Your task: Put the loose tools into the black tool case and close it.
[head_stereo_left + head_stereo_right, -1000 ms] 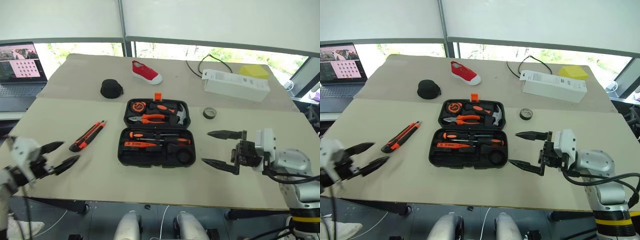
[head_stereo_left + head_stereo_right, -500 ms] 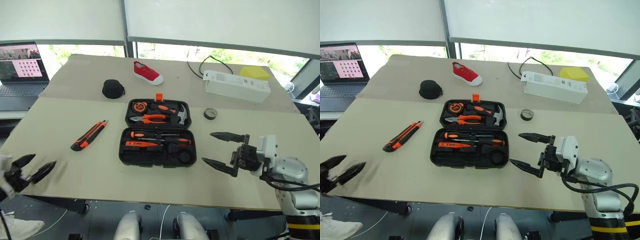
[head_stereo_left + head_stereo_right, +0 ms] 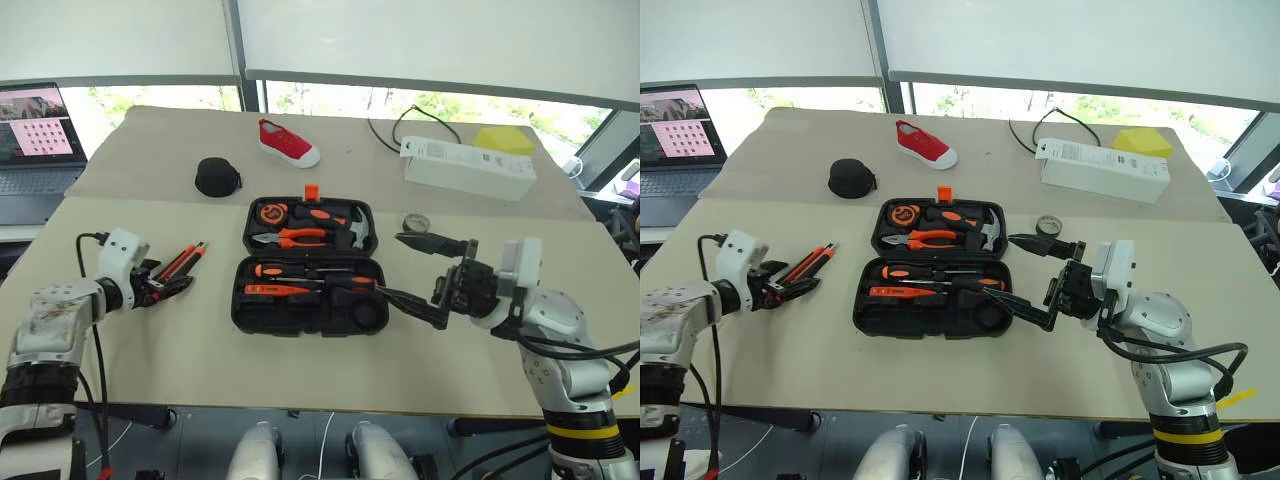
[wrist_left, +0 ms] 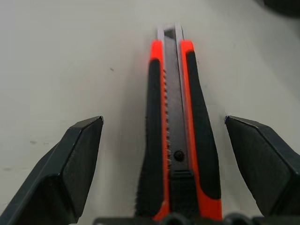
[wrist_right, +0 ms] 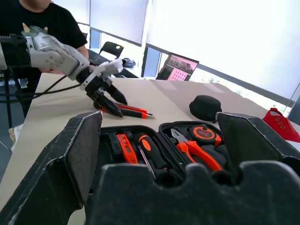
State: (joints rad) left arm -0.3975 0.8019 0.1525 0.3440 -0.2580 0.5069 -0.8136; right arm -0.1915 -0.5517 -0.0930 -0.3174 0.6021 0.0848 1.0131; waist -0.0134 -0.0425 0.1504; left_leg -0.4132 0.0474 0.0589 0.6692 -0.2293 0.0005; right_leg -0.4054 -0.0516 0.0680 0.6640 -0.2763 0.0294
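**Supervisor:** Report the left gripper.

**Operator:** I have the left gripper (image 4: 164, 154) down at the table (image 3: 150, 360), fingers spread wide. The utility knife (image 4: 174, 131) lies flat between them, lengthwise along the gripper's axis, blade end pointing away from the wrist. Neither finger (image 4: 70, 173) touches the knife; table surface shows on both sides of the handle. Nothing is grasped.

**Supervisor:** And the right?

**Operator:** I have the right gripper (image 3: 420, 275) released as well, fingers far apart, held above the table and pointing across at the black tool case (image 3: 310, 322). Its nearer finger (image 3: 412, 305) overlaps the case's edge as seen from the head camera; I cannot tell whether it makes contact.

**Supervisor:** Case status?

**Operator:** Open and lying flat, between the two grippers. Ahead of the right gripper's fingers, the nearer half holds two screwdrivers (image 3: 305, 270) and the tester screwdriver (image 3: 275, 290). The half beyond holds the pliers (image 3: 300, 237), hammer (image 3: 362, 230) and tape measure (image 3: 273, 212).

**Supervisor:** Any other loose item?

**Operator:** The tape ring (image 3: 416, 223) lies on the table just beyond the right gripper's farther finger, apart from the case.
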